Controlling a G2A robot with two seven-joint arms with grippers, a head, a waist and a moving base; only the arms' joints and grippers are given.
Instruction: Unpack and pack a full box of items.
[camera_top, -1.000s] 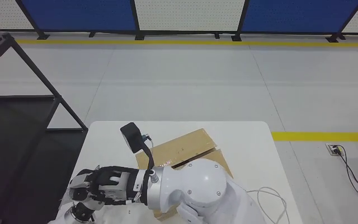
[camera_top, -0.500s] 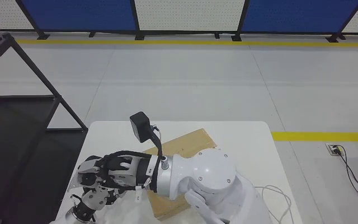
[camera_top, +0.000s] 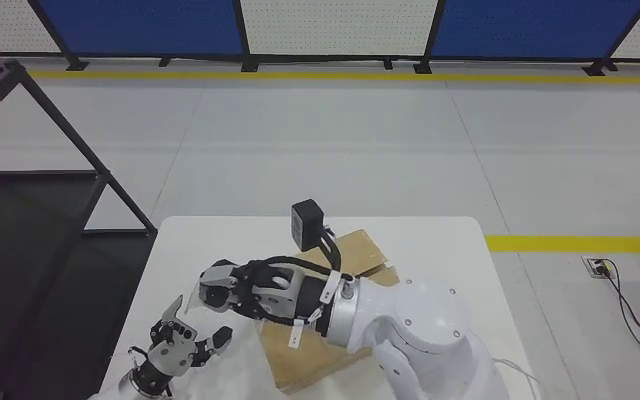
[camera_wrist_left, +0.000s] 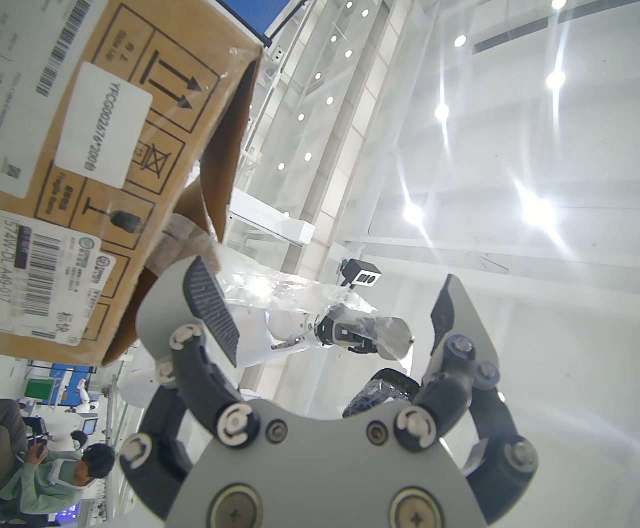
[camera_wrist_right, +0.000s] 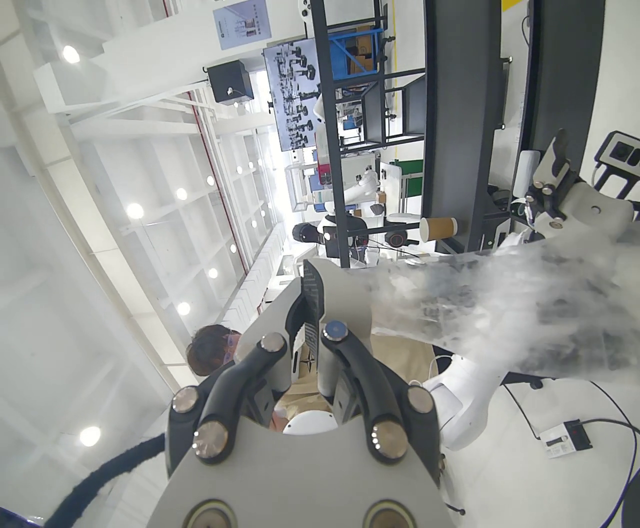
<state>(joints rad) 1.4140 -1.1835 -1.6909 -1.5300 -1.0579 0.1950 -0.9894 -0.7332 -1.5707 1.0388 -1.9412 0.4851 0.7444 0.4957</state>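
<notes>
A brown cardboard box lies on the white table, its side with labels rising close beside my left gripper. My right gripper hovers left of the box, shut on a crumpled clear plastic bag that trails away from its fingertips. My left gripper sits near the table's front left corner, pointing upward and open with nothing between its pads. From there the bag and the right gripper show overhead.
A black metal rack stands off the table's left side. A white cable lies on the table's right part. The table's far strip behind the box is bare.
The right arm has swung up and to the right, from the front left corner toward the box, carrying the bag. The left gripper, covered before, now shows open.
</notes>
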